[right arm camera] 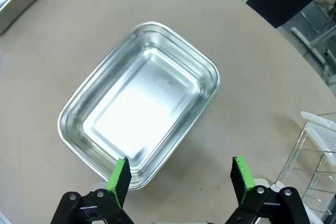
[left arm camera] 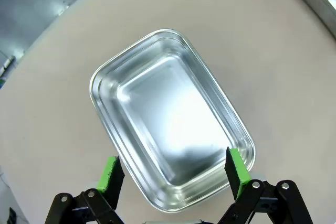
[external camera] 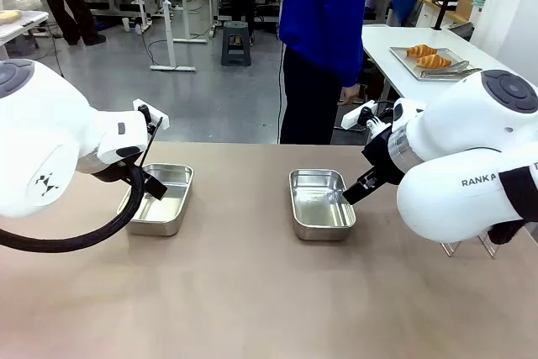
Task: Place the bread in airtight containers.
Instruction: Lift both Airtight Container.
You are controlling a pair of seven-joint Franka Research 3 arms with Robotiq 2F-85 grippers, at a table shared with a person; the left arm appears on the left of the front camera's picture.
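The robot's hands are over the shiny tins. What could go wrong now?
The left tool hangs open over the left tin; dipping down, it might bump the rim and shove the tin. Same for the right tool and the right tin. The croissants sit on a far table, probably out of reach, so the person may have to bring them.

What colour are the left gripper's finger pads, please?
The pads are bright green; left wrist view.
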